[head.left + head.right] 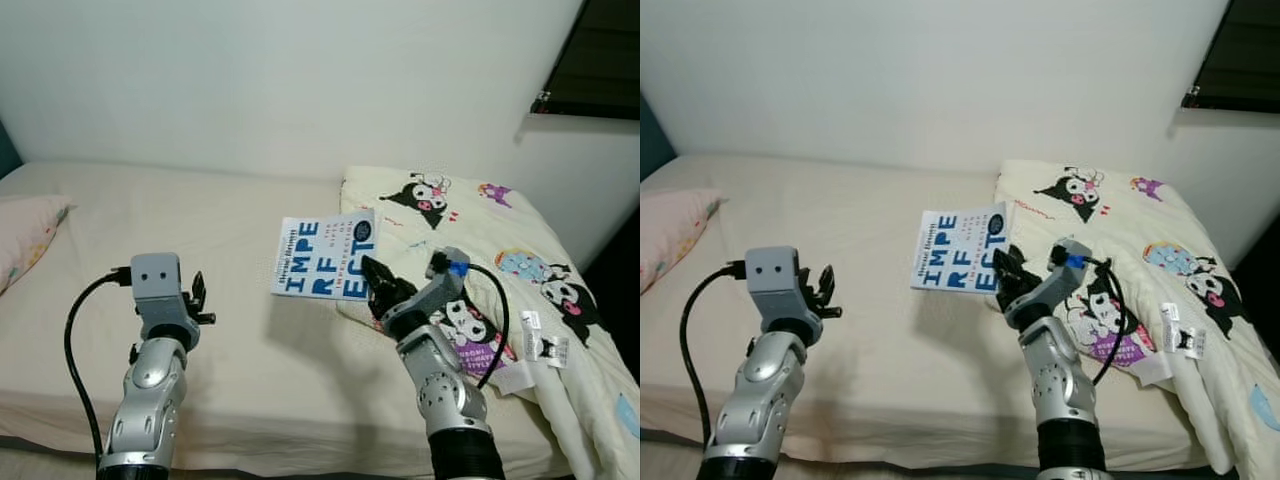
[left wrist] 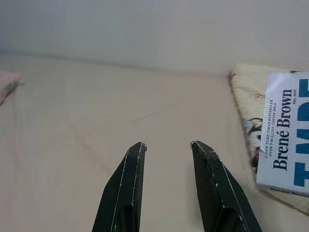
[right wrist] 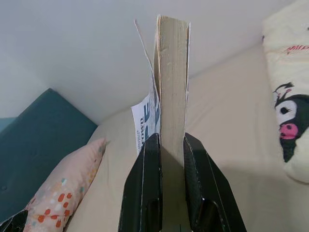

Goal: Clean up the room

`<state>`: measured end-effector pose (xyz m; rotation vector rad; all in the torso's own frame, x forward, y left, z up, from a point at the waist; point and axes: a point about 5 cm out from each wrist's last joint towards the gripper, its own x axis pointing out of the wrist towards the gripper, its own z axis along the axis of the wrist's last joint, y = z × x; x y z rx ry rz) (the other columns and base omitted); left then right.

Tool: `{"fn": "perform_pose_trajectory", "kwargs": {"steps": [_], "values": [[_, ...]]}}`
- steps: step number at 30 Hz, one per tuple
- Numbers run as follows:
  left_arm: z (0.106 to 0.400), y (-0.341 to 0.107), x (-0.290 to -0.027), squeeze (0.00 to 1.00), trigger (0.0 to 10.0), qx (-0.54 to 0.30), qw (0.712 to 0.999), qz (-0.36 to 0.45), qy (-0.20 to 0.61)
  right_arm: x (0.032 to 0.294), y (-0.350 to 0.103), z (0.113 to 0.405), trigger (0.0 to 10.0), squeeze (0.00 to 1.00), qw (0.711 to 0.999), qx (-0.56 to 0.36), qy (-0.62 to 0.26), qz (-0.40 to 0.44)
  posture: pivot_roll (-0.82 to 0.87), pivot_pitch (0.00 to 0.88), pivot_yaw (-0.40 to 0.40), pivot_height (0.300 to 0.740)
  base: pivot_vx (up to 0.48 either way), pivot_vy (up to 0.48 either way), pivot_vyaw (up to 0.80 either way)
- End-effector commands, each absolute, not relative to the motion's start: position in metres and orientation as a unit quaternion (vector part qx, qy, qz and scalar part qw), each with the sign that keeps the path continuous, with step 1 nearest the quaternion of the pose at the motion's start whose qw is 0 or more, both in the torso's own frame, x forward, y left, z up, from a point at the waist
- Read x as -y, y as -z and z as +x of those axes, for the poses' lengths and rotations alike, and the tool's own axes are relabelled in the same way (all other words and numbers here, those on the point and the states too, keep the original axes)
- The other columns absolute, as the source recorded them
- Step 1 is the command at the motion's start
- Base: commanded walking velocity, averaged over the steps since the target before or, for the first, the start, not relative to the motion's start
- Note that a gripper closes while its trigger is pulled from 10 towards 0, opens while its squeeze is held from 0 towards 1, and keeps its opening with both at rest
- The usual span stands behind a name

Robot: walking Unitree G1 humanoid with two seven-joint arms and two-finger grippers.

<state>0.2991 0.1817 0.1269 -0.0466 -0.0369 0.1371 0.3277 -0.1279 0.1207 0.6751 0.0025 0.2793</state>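
Book: white cover, big blue letters, held above bed.
Right gripper: closed on book's lower edge, at 5 o'clock.
Left gripper: fingers apart, holding nothing.

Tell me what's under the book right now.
The book, clamped in the right gripper, hangs above bare mattress and the cartoon blanket's edge. Nothing else visible beneath.
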Motion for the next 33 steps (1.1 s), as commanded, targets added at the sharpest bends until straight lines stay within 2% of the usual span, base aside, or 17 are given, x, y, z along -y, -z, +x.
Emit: {"fn": "perform_pose_trajectory", "kwargs": {"steps": [1,20,33], "values": [[0.3000,-0.1259,-0.1824,0.00,10.0,0.016,0.998,-0.016,-0.065,0.1283,-0.1260,0.3289,10.0,0.00,0.931,0.015,-0.140,0.337,0.09,0.000,-0.088,0.740,0.000,0.000,0.00],[0.3063,-0.1296,-0.1759,0.00,10.0,0.024,0.999,-0.002,-0.045,0.1279,-0.1252,0.3300,10.0,0.00,0.931,0.015,-0.141,0.337,0.09,0.000,-0.087,0.740,0.000,0.000,0.00],[0.3084,-0.1313,-0.1763,0.00,10.0,0.028,0.999,0.000,-0.041,0.1264,-0.1257,0.3312,10.0,0.00,0.929,0.016,-0.142,0.340,0.10,0.000,-0.084,0.740,0.000,0.330,0.00]]}}
